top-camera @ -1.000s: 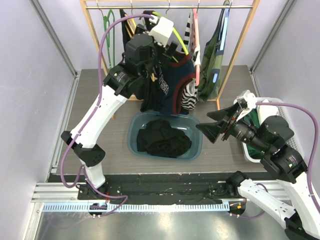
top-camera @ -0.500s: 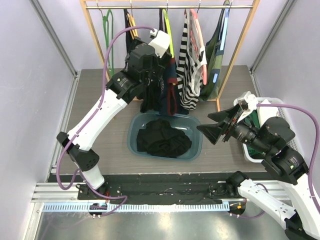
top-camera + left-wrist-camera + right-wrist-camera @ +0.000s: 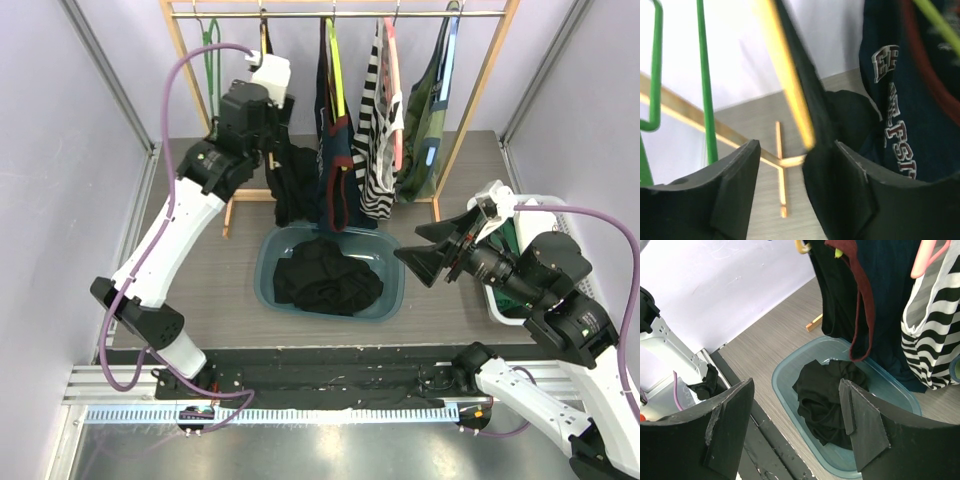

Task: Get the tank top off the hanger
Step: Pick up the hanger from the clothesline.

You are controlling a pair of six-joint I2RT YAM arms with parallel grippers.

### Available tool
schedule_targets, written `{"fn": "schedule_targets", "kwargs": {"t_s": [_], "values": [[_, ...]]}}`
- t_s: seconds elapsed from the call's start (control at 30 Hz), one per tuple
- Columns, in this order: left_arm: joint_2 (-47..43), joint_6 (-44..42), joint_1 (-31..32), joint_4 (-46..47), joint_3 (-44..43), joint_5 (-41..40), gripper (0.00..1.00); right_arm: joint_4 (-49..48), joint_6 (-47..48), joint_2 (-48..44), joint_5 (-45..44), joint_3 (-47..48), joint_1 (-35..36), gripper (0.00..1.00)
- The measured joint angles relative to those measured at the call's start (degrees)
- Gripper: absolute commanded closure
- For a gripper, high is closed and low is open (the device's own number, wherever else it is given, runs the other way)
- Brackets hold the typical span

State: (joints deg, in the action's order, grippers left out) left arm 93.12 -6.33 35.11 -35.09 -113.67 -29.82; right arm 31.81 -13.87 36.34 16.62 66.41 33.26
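Overhead, the rod (image 3: 340, 14) of the wooden rack (image 3: 180, 60) carries five hangers: one bare green hanger (image 3: 212, 45) and four with garments. These are a black tank top (image 3: 290, 175), a navy top (image 3: 335, 190), a striped top (image 3: 375, 150) and an olive top (image 3: 425, 130). One teal basin (image 3: 262, 272) sits below them at centre frame, with one heap of black cloth (image 3: 325, 280) in it. One white basket (image 3: 545, 203) shows at the right edge behind the right arm (image 3: 560, 300). The left arm (image 3: 165, 235) reaches up to the black tank top at upper left; its fingers are hidden here. The right gripper (image 3: 412, 246), right of the basin, gapes wide and empty.

The left wrist view shows what the top one hides. The left gripper (image 3: 795, 146) has its two fingers (image 3: 735, 190) apart, with the yellow hanger (image 3: 790, 95) and the tank top's black cloth between them. The cloth lies against the finger at frame right; whether it is pinched I cannot tell. Pale lettering on the navy top is readable only here, at upper right.

The right wrist view looks down between two wide-spread fingers (image 3: 730, 430) onto the basin. It shows the navy top's maroon strap (image 3: 871, 305) dangling over the far rim.
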Motion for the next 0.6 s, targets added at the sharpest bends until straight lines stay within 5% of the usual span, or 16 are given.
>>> {"fn": "schedule_targets", "kwargs": {"t_s": [0.23, 0.4, 0.6], "values": [[0.0, 7.9, -4.5, -3.5, -0.1, 6.4, 0.55, 0.1, 0.0, 1.3, 0.0, 1.5, 0.0, 0.25], [0.0, 9.9, -4.0, -4.1, -0.2, 9.1, 1.00, 0.0, 0.0, 1.5, 0.0, 1.9, 0.0, 0.28], [0.1, 10.1, -4.1, -4.8, -0.8, 10.1, 1.00, 0.2, -0.2, 1.6, 0.0, 1.9, 0.0, 0.29]]}}
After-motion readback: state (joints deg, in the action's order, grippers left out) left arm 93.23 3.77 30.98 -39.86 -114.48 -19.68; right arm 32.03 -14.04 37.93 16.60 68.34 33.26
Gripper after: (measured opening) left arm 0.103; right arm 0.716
